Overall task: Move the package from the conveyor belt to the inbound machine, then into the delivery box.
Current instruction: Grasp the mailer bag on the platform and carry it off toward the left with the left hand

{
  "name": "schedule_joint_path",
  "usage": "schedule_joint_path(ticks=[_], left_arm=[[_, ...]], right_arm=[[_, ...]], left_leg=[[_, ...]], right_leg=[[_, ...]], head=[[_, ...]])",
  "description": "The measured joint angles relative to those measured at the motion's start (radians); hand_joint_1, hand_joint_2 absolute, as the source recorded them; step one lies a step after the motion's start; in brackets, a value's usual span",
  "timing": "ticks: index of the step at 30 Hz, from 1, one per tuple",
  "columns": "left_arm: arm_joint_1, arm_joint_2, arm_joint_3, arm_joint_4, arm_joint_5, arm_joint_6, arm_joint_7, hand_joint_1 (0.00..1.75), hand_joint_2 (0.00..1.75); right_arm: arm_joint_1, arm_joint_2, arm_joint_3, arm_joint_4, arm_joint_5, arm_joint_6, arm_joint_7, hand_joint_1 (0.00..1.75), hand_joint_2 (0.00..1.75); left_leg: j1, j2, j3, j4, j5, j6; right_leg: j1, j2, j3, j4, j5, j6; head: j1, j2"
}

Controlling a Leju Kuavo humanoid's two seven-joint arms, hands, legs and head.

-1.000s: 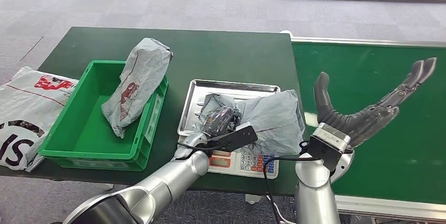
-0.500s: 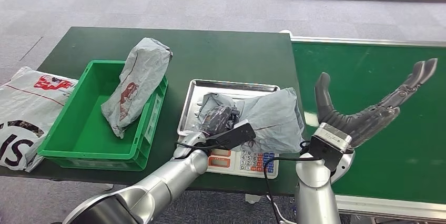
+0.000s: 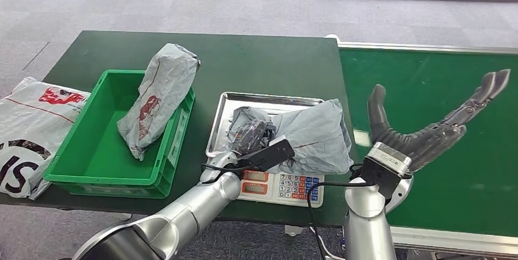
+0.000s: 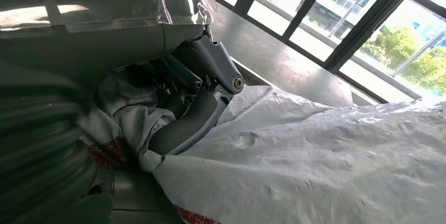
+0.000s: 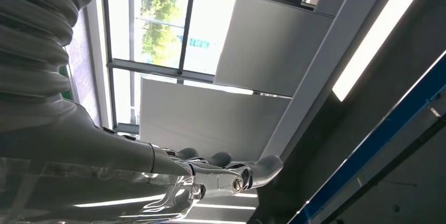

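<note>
You have the package (image 3: 317, 135) lying on the scale tray (image 3: 269, 100) mid-table, the bin (image 3: 79, 171) to its left holding another parcel (image 3: 160, 95), a bag (image 3: 27, 126) further left, and the conveyor belt (image 3: 427, 83) at right.

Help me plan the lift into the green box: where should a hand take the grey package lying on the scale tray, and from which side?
Probably at the bunched end of the grey package nearest the green box, coming from that side. There the bag is crumpled into folds the left hand already closes on, while the rest lies broad and flat across the scale tray, offering little to pinch.
</note>
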Motion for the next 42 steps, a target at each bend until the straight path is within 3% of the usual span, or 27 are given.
schedule_joint_path(ticks=[7,14,23,28,37,42], left_arm=[[0.0,0.0,0.007,-0.002,-0.006,0.015,-0.006,1.75,1.75],[0.001,0.001,0.031,-0.021,-0.034,0.142,-0.037,1.75,1.75],[0.001,0.007,0.039,-0.033,-0.035,0.156,-0.041,1.75,1.75],[0.0,0.011,0.053,-0.061,-0.065,0.227,-0.06,1.75,1.75],[0.0,0.024,0.1,-0.173,-0.22,0.251,0.004,1.75,1.75],[0.032,0.027,0.172,-0.271,-0.461,0.261,0.087,1.75,1.75]], right_arm=[[0.0,0.0,-0.001,0.0,0.0,0.0,0.0,0.0,1.75],[0.002,0.0,-0.01,-0.002,0.002,0.0,0.0,0.0,1.75],[0.002,0.0,-0.012,-0.005,0.003,0.0,0.0,0.0,1.75],[0.003,0.0,-0.016,-0.005,0.005,0.0,0.0,0.0,1.75],[0.008,-0.001,-0.035,-0.01,0.007,0.0,0.0,0.0,1.75],[0.011,-0.001,-0.045,-0.019,0.01,0.0,0.0,0.0,1.75]], left_leg=[[0.0,0.0,-0.001,0.0,0.0,0.0],[0.0,0.0,-0.002,0.0,0.0,0.0],[0.0,0.0,-0.003,0.0,0.0,0.0],[0.0,0.0,-0.004,0.0,0.0,0.0],[0.0,0.0,-0.005,0.0,0.0,-0.001],[0.0,0.0,-0.005,0.0,0.0,-0.001]], right_leg=[[0.0,0.0,-0.001,0.0,0.0,0.0],[0.0,0.0,-0.002,0.0,0.0,0.0],[0.0,0.0,-0.003,0.0,0.0,0.0],[0.0,0.0,-0.004,0.0,0.0,0.0],[0.0,0.0,-0.005,0.0,0.0,0.0],[0.0,0.001,-0.006,0.0,0.0,0.0]], head=[[0.0,0.0],[0.0,0.0],[0.0,0.0],[0.0,0.0],[0.0,0.0],[0.0,0.0]])
